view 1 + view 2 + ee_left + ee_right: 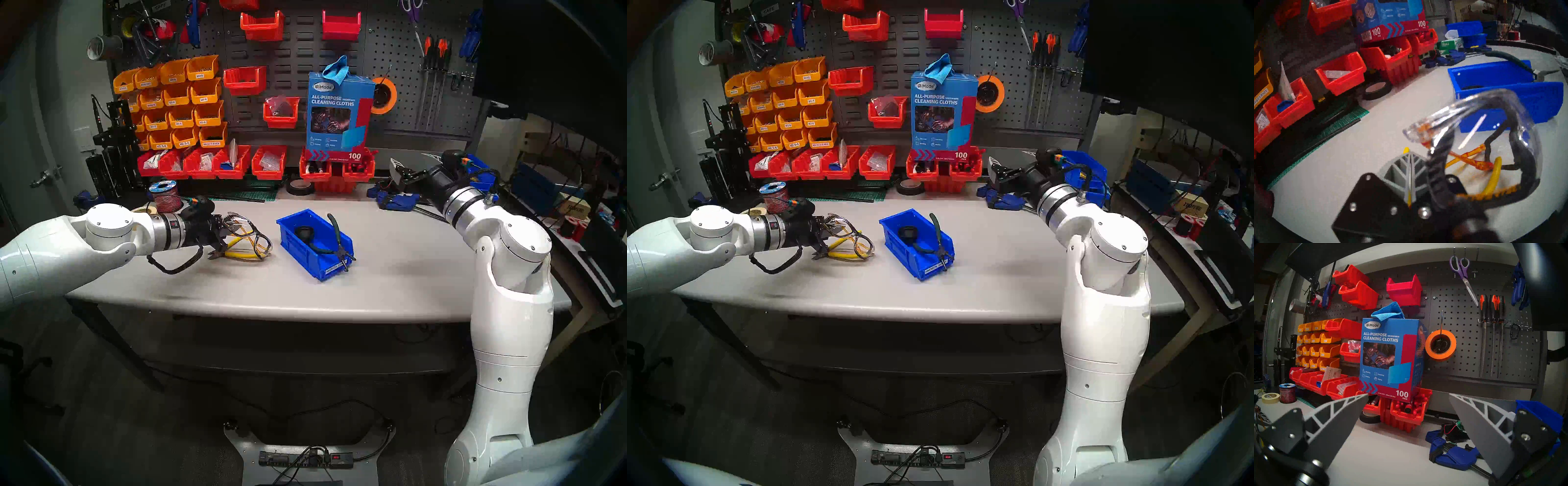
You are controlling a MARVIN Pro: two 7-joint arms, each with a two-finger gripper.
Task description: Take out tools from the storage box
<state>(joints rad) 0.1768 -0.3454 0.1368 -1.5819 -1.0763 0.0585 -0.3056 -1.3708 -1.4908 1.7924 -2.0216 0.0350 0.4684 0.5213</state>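
Note:
The storage box [300, 253] [901, 253] [1534, 101], a small blue bin with a white label on its front lip, sits mid-table. Inside it are a black round cup-shaped piece [303, 234] [908, 234] and dark green-handled pliers [336, 234] [937, 227], whose nose pokes over the front lip. Left of the box, clear safety glasses [258, 242] [862, 244] [1525, 152] lie over yellow-handled cutters [237, 254] [844, 257] [1495, 174]. My left gripper [229, 229] [834, 230] [1410, 154] is shut beside them, a glasses arm resting against one finger's outer side. My right gripper [398, 169] [996, 166] [1408, 395] hangs open and empty at the back right.
Red bins [234, 163] line the table's back under a pegboard, with a cleaning-cloth box [339, 112] on top. A black tape roll [300, 186], a wire spool [164, 195], a green mat [1322, 135] and blue clamps [393, 198] [1454, 453] lie along the back.

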